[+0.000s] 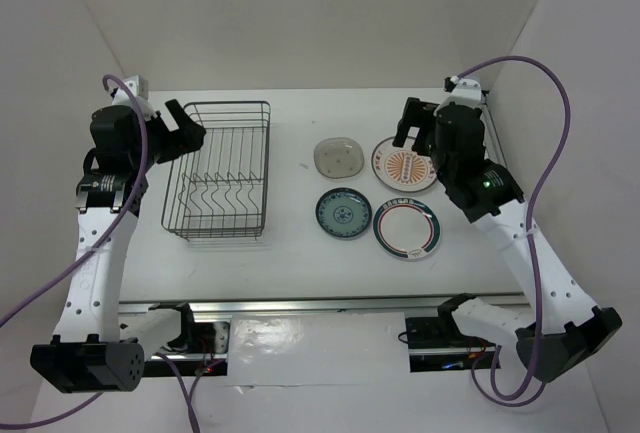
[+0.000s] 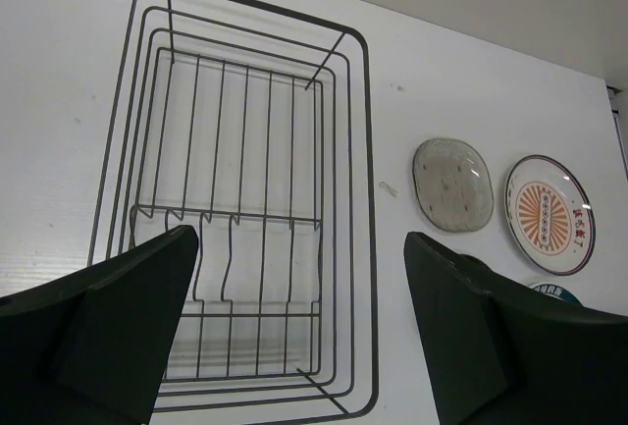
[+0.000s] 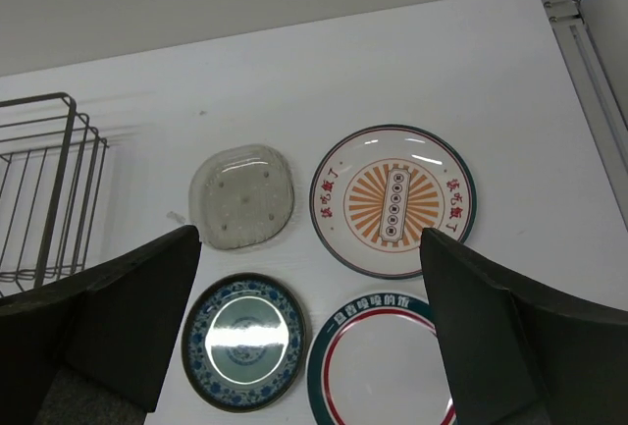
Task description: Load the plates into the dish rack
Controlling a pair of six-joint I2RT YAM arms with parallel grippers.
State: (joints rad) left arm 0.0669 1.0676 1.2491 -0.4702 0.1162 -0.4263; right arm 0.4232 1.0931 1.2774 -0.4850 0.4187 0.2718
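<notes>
Four plates lie flat on the white table, right of the dark wire dish rack (image 1: 219, 170): a translucent grey plate (image 1: 337, 157), an orange sunburst plate (image 1: 403, 165), a teal-blue patterned plate (image 1: 343, 212) and a larger white plate with a green-and-red rim (image 1: 407, 228). My left gripper (image 1: 183, 130) is open and empty above the rack's back left corner; the rack (image 2: 240, 199) takes up about the left half of its wrist view. My right gripper (image 1: 415, 131) is open and empty above the sunburst plate (image 3: 392, 199). The right wrist view also shows the grey plate (image 3: 243, 196), teal plate (image 3: 245, 340) and rimmed plate (image 3: 383, 364).
White walls stand at the back and both sides. A metal rail (image 1: 330, 305) runs along the table's near edge. The rack holds no plates.
</notes>
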